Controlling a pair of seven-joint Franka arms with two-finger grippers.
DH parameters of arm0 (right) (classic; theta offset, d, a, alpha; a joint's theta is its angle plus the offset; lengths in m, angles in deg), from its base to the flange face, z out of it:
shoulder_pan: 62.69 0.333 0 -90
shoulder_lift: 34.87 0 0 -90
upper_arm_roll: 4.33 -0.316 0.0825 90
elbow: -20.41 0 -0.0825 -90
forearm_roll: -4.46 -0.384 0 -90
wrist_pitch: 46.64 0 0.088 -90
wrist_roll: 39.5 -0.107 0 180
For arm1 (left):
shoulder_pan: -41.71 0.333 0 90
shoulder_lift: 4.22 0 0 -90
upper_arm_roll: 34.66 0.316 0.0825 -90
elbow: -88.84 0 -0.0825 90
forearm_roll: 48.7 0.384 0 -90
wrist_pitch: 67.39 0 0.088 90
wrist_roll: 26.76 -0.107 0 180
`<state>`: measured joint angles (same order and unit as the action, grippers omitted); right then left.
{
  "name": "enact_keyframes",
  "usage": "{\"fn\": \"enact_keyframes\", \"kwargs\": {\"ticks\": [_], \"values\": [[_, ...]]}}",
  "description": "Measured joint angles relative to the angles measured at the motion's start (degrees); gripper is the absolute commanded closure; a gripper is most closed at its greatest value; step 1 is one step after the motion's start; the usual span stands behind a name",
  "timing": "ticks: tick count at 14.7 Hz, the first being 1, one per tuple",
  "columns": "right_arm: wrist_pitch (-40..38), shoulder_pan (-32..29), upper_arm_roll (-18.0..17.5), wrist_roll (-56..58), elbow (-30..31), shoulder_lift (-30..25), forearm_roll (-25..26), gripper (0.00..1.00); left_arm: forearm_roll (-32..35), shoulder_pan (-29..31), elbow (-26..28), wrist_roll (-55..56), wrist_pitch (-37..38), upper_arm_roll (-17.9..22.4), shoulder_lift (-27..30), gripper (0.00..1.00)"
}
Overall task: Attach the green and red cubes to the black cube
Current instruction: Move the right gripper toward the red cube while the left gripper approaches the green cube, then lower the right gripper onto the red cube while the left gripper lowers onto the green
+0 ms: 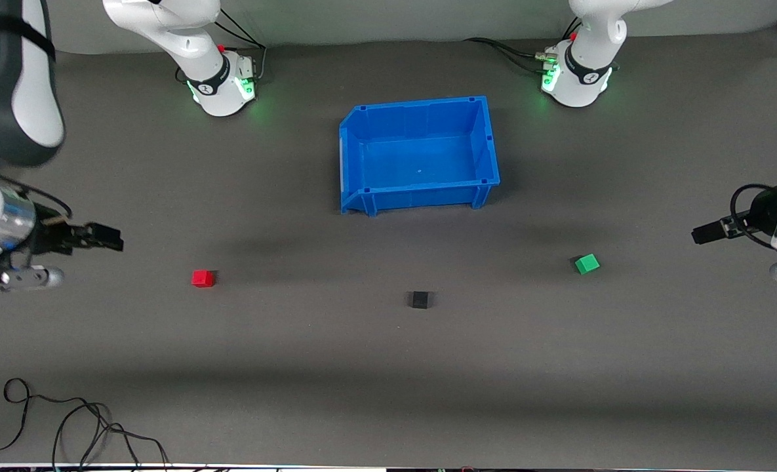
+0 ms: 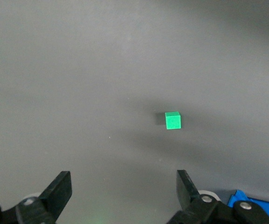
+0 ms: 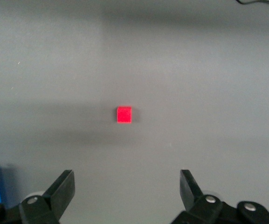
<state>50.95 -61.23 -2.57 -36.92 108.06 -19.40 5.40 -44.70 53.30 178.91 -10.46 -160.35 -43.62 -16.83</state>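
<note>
- Right arm (image 1: 8, 131) runs off the front view's edge, so its upper links are cut away; the right tool (image 1: 103, 237) shows only as a dark block there, fingers indistinct.
- Left tool (image 1: 713, 232) pokes in at the frame's edge, the wrist cropped.
- In the left wrist view, the blue bin (image 2: 258, 207) is just a corner at the frame's edge.
- The right wrist view catches only a sliver of that bin.
- Loose cables (image 1: 67, 419) trail off the front view's lower edge.

A blue bin (image 1: 419, 155) sits mid-table; black cables (image 1: 67, 419) lie at the nearest edge.
</note>
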Motion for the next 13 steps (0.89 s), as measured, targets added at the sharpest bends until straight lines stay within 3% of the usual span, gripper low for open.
{"fn": "enact_keyframes", "kwargs": {"ticks": [2,6,13], "values": [[2.90,0.00,-0.01,0.01,0.10,3.25,0.00,0.00,0.06,0.92,0.63,6.16,-0.50,0.04,-1.50,0.00],[9.88,0.02,-0.04,0.03,2.34,8.55,0.00,0.00,0.08,1.39,6.39,23.31,-8.85,-0.02,-2.10,0.00],[22.65,0.14,-0.25,0.08,9.79,13.86,0.00,0.00,0.10,0.30,21.95,60.79,-26.80,-0.70,-4.29,0.02]]}}
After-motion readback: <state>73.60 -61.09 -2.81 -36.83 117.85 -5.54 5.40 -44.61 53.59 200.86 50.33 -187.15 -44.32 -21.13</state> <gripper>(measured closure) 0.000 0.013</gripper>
